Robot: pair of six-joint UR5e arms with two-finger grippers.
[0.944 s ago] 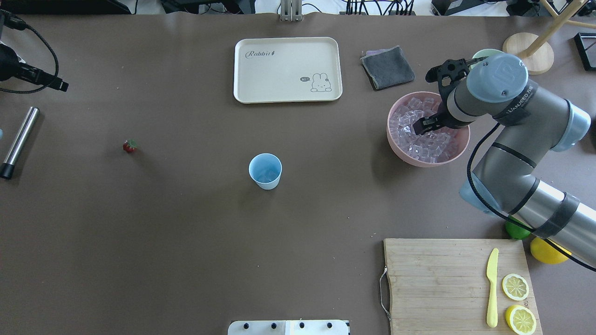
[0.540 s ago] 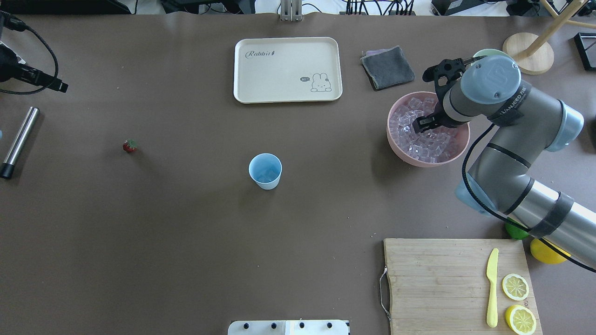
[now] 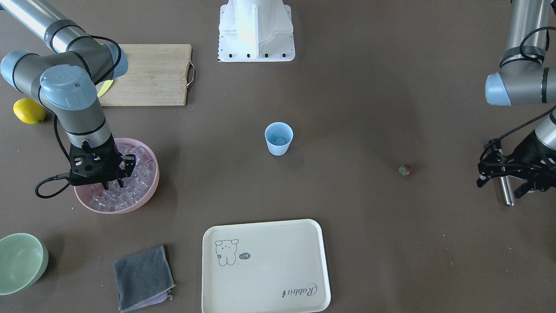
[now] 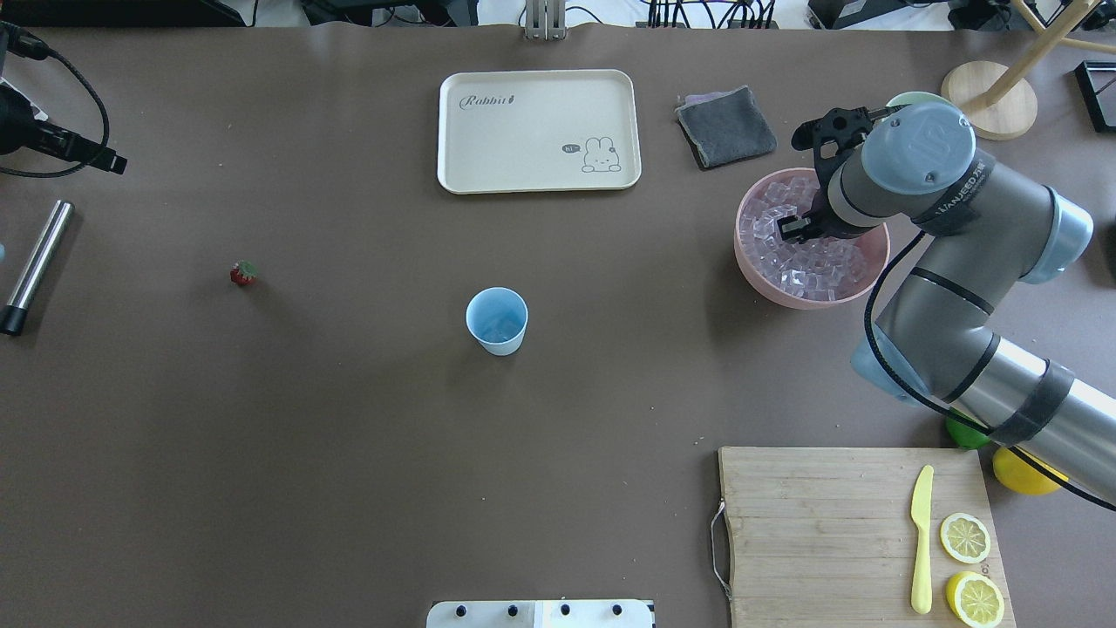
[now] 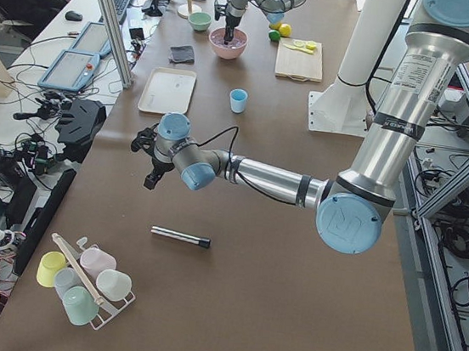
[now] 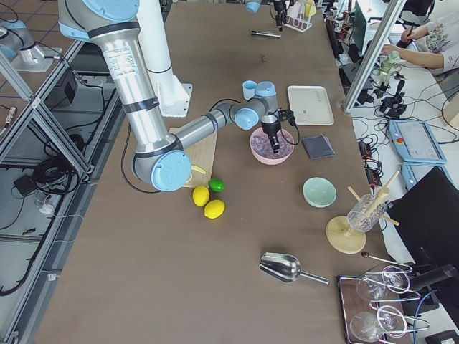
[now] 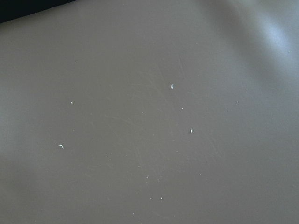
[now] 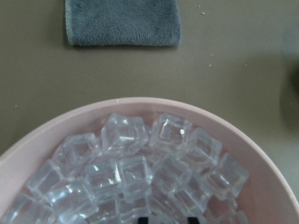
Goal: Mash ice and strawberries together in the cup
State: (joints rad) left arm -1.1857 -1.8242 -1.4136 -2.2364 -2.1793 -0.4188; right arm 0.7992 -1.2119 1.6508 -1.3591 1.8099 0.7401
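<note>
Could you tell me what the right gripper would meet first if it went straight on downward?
The ice in the pink bowl, directly below the right gripper; its tips may be touching the cubes.

Cream tray (image 4: 523,148) with a rabbit print, far centre. Grey cloth (image 4: 725,126) just right of it, not touching. Pink bowl (image 4: 785,292) nearer and further right; pale green bowl (image 3: 19,263) beyond that. Near right: wooden cutting board (image 4: 819,532) carrying a yellow knife (image 4: 921,541) and two lemon halves (image 4: 964,537) along its right side. Lime (image 6: 216,185) and two whole lemons (image 6: 214,209) by the board's far right corner. Steel rod (image 4: 37,266) lies flat at the left edge.
</note>
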